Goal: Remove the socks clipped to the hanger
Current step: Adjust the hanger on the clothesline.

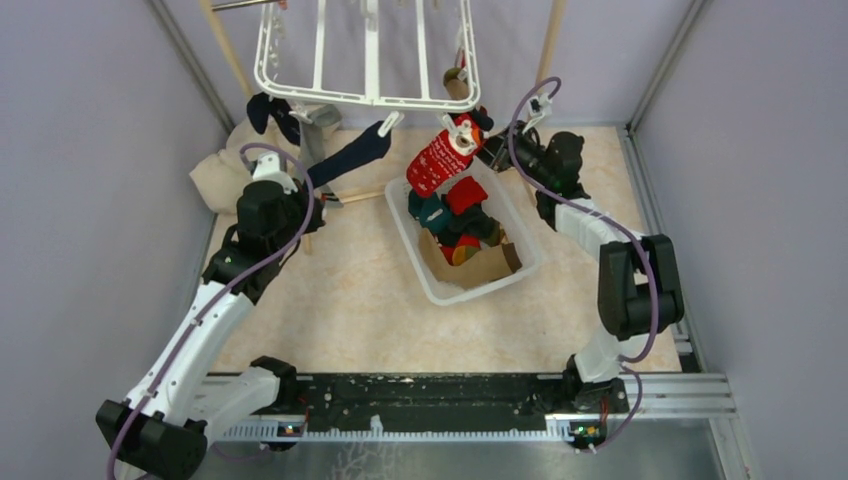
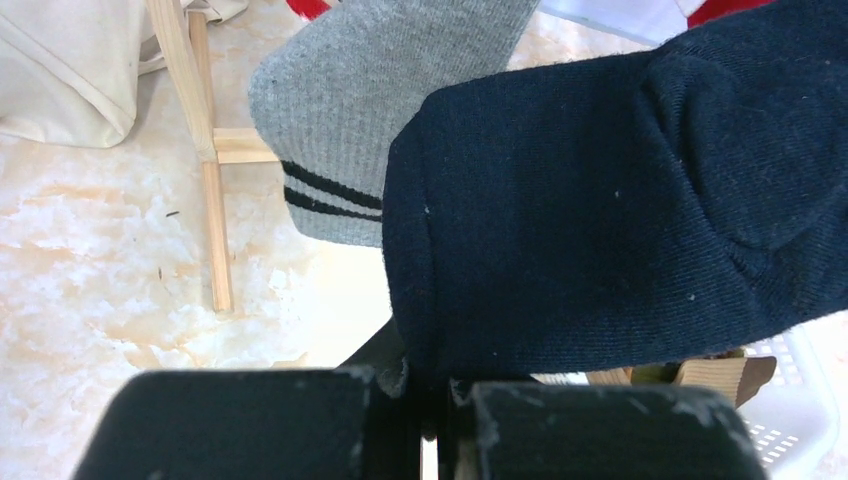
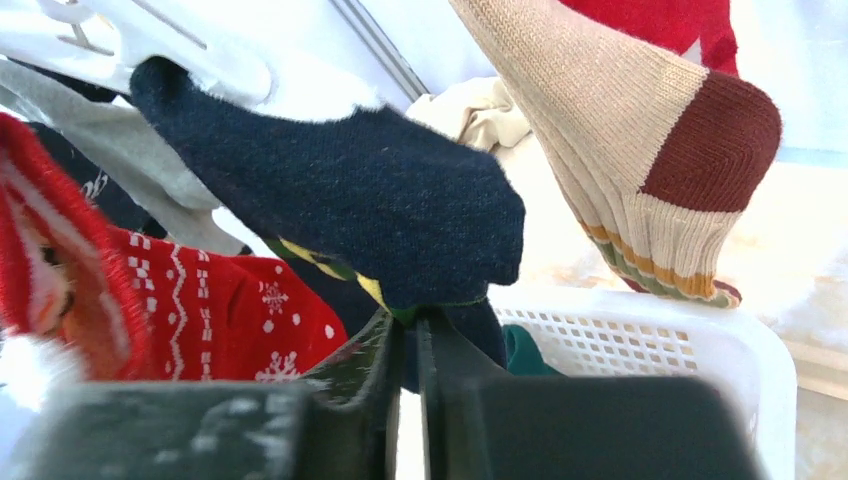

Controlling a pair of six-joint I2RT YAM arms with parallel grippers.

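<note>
Hanging by a clip from the hanger (image 1: 371, 60), the navy sock (image 2: 600, 200) is pinched in the left gripper (image 2: 428, 388); the right gripper (image 3: 408, 335) clamps a second navy sock (image 3: 350, 190) just above the basket (image 3: 640, 305) rim. White snowflakes, dots and zigzags decorate the red sock (image 1: 432, 165).

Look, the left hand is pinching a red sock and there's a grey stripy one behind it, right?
Not quite. The sock pinched in the left hand is dark navy, not red, as the left wrist view shows. The grey stripy sock is behind it, as you said.
</note>
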